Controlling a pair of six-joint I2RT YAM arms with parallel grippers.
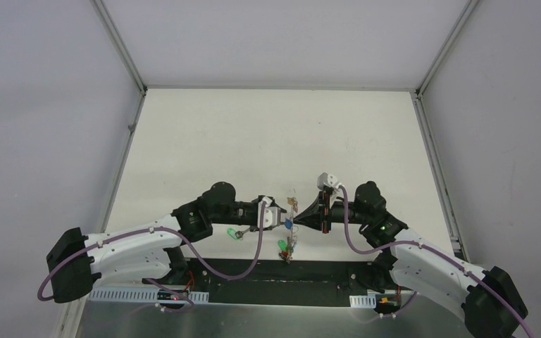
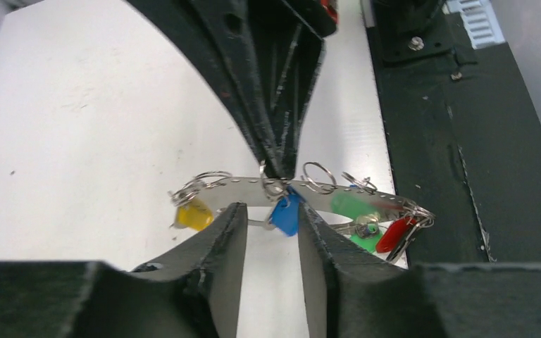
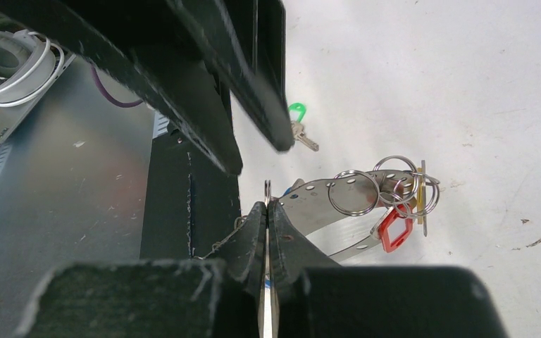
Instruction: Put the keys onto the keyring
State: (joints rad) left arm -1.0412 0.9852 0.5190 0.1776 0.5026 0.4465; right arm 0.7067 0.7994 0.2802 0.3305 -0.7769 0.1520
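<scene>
The keyring (image 2: 250,189) is a grey perforated metal loop held up between my two grippers. It also shows in the right wrist view (image 3: 324,201) and, edge-on, in the top view (image 1: 292,211). The blue-tagged key (image 2: 286,215) hangs at it by a small split ring. My right gripper (image 3: 268,205) is shut on that split ring. My left gripper (image 2: 272,211) is open, its fingertips on either side of the blue tag and not pressing it. A green-tagged key (image 3: 297,120) lies loose on the table, left of the left gripper (image 1: 236,232).
On the loop hang a yellow tag (image 2: 192,215), a green tag (image 2: 352,208) and a red tag (image 2: 394,234), with several bare split rings (image 3: 356,191). The black base strip (image 1: 275,271) runs just in front of the grippers.
</scene>
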